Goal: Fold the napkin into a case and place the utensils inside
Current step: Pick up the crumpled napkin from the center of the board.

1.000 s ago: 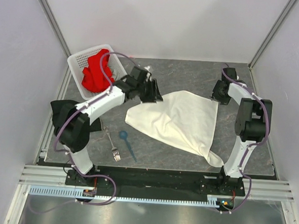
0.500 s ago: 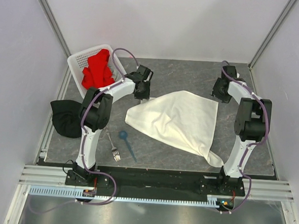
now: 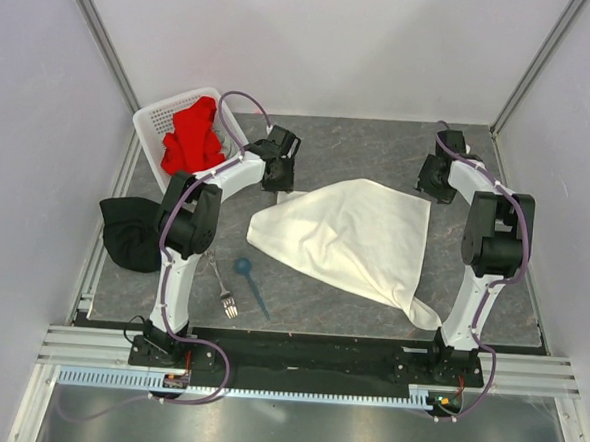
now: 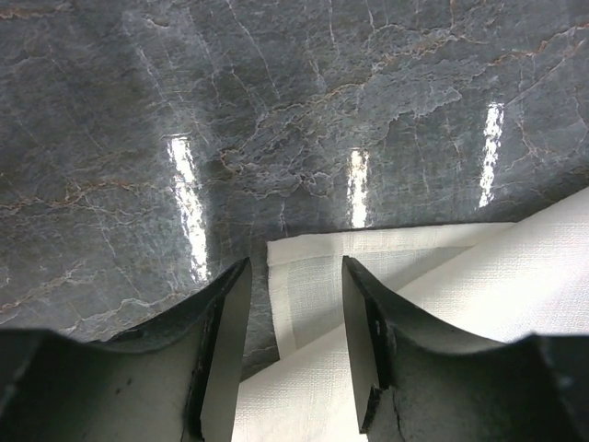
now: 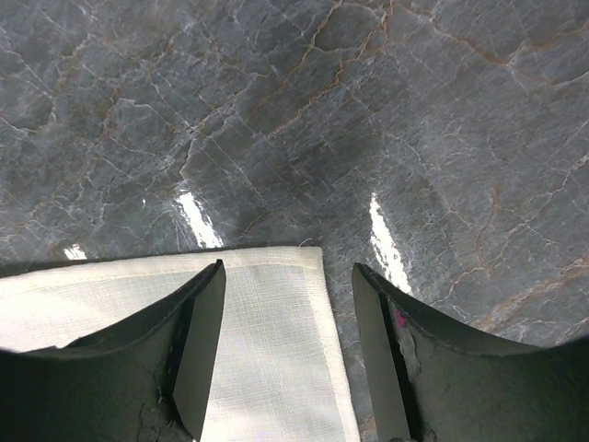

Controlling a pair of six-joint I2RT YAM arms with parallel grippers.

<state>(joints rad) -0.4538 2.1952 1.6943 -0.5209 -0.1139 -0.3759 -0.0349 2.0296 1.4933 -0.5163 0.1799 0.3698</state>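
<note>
Over at the far side of the counter, both arms are now lined up on the napkin. The big change in the last second is on the left. That arm has swung its elbow up off the black cloth and tucked in beside the basket. The left end effector has dropped down to the far-left corner and now sits right over it. Its wrist view tells it well: jaws apart, nothing in them. The hemmed corner lies flat on the stone right in the gap, with a second layer folded diagonally over it. The right end effector has barely moved. It hangs over the far-right corner, jaws likewise spread and empty, the corner framed between its fingers.

The napkin itself has hardly shifted. It is a lopsided cream sheet in the middle of the counter, partly doubled over, one tail trailing toward the right arm's base. The fork and blue spoon lie side by side at the near left, apart from the cloth and untouched. The red cloth sits in the basket, out of play.

What does it mean? I read it as a reset for a two-handed pinch: both far corners are sighted, neither is taken. The fold into a case is hardly begun, and the utensils wait. The left corner is the risk, because with two layers there a pinch may catch only one.
</note>
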